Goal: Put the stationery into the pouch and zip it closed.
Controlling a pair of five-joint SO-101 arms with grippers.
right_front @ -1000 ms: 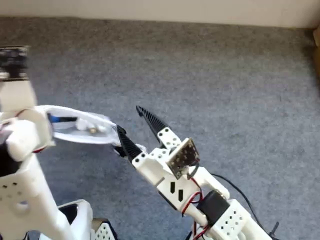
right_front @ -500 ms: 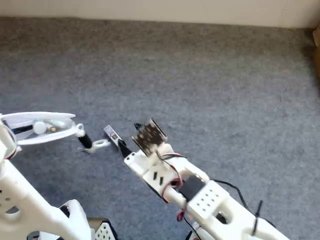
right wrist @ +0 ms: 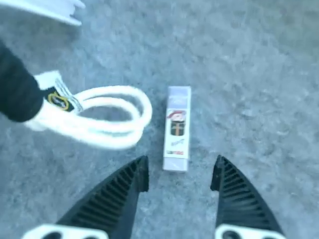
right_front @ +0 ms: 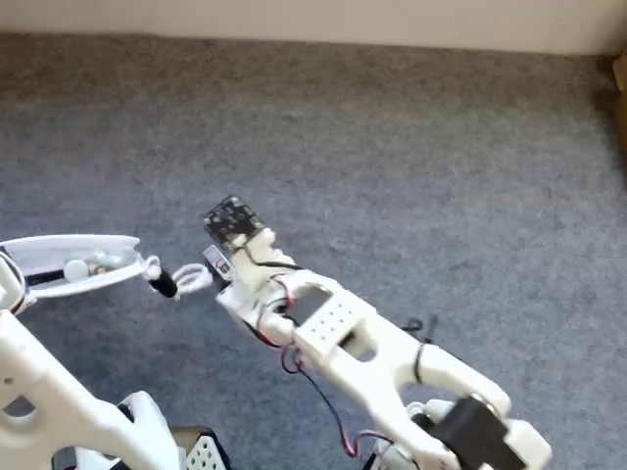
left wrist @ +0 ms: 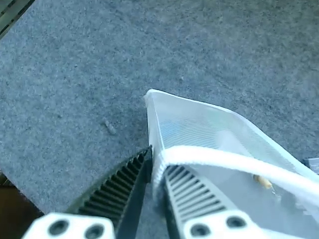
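One pouch (right_front: pixel 69 264) of translucent white is held up off the mat at the left edge of the high view, stretched out sideways. Small pale items (right_front: pixel 86 264) show through its wall. From the left wrist view the pouch (left wrist: pixel 214 134) is seen edge-on, with a yellowish speck (left wrist: pixel 261 181) inside it. The left gripper (left wrist: pixel 152 164) is clamped tight on the pouch's near edge, one ribbed finger (left wrist: pixel 124 184) on each side of it.

At the pouch's right end hangs a black tab (right_front: pixel 164 284) with a looped white cord (right_front: pixel 191 277). In the right wrist view, the tab (right wrist: pixel 15 92) and the cord (right wrist: pixel 99 117) lie close before the camera.

Just right of the cord in the high view, a small white box (right_front: pixel 217 262) lies flat on the grey mat (right_front: pixel 441 147). The right wrist view shows a narrow strip of mat between cord and box (right wrist: pixel 177 128).

The right gripper (right wrist: pixel 180 174) is partly open. Its two black fingers (right wrist: pixel 124 189) flank the near end of the box and touch neither the box nor the cord.

In the high view, the right arm (right_front: pixel 343 328) slants up from the lower right, and its camera board (right_front: pixel 233 220) sits over the box. The left arm (right_front: pixel 39 392) rises along the lower left edge.
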